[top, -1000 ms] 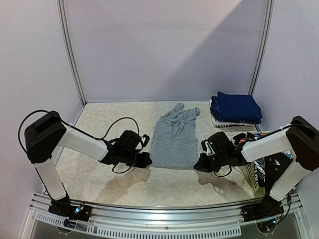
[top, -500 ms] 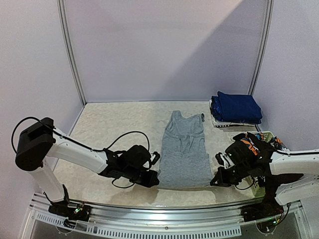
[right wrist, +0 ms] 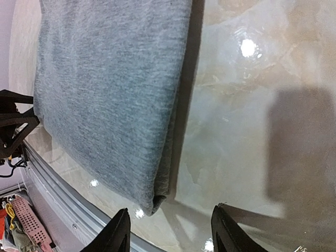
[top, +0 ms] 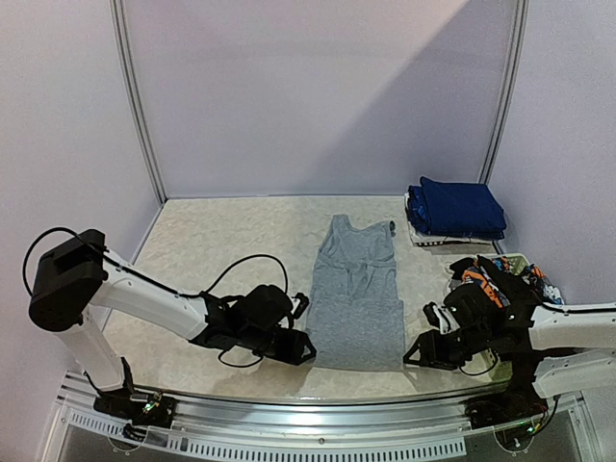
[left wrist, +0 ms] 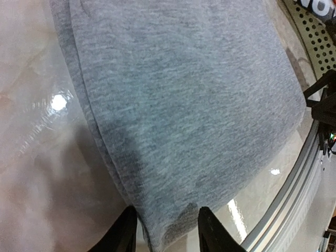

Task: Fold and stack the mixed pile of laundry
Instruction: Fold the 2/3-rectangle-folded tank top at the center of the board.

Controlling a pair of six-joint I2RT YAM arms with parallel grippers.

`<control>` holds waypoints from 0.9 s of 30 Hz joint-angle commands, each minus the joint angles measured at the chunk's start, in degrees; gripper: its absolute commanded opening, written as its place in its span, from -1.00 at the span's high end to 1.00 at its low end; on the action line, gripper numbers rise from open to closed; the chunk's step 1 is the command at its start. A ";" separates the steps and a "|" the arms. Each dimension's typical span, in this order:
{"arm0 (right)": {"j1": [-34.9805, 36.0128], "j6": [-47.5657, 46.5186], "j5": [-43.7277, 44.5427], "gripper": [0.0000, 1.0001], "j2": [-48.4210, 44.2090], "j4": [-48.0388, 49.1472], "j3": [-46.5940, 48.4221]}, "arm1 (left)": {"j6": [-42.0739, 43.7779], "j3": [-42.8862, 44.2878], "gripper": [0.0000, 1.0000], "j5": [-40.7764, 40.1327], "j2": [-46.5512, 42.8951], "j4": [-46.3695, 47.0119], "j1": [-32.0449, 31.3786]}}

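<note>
A grey shirt (top: 356, 298) lies flat in the middle of the table, its straps toward the back and its hem near the front edge. My left gripper (top: 306, 351) stands open at the hem's left corner. In the left wrist view the grey shirt (left wrist: 184, 105) has that corner lying loose between the spread fingers of the gripper (left wrist: 165, 223). My right gripper (top: 412, 354) is open at the hem's right corner. The right wrist view shows the shirt (right wrist: 110, 94) with its folded corner just ahead of that gripper (right wrist: 170, 215), untouched. The rest of the mixed laundry pile (top: 493, 274) sits in a basket at the right.
A folded navy blue stack (top: 457, 207) rests at the back right. The white lattice basket (top: 521, 258) stands by the right arm. A metal rail (top: 308, 409) runs along the table's front edge, close to both grippers.
Both arms drew the shirt's hem toward the front edge, laying it out flat. Both grippers then opened and let go of the hem corners.
</note>
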 commanded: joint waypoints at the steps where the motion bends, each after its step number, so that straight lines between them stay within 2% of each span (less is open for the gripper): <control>1: 0.21 1.66 -1.12 0.01 2.54 5.54 -1.73 | -0.43 -1.83 0.18 -2.57 0.29 -2.19 -0.73; 7: 0.84 2.12 -3.14 0.08 6.93 9.49 -1.95 | -0.56 -2.11 0.20 -2.60 1.10 -2.41 -0.98; 14: 1.37 2.06 -4.10 0.39 8.06 9.63 -1.55 | -0.77 -2.60 0.31 -2.37 1.45 -1.70 -1.16; 24: 1.66 1.03 -4.59 0.62 9.26 11.74 -2.20 | -1.46 -3.53 0.68 -1.64 3.67 2.17 -1.64; 27: 1.63 0.69 -4.73 0.74 9.88 12.94 -2.51 | -1.71 -3.88 0.80 -1.81 4.41 3.46 -1.89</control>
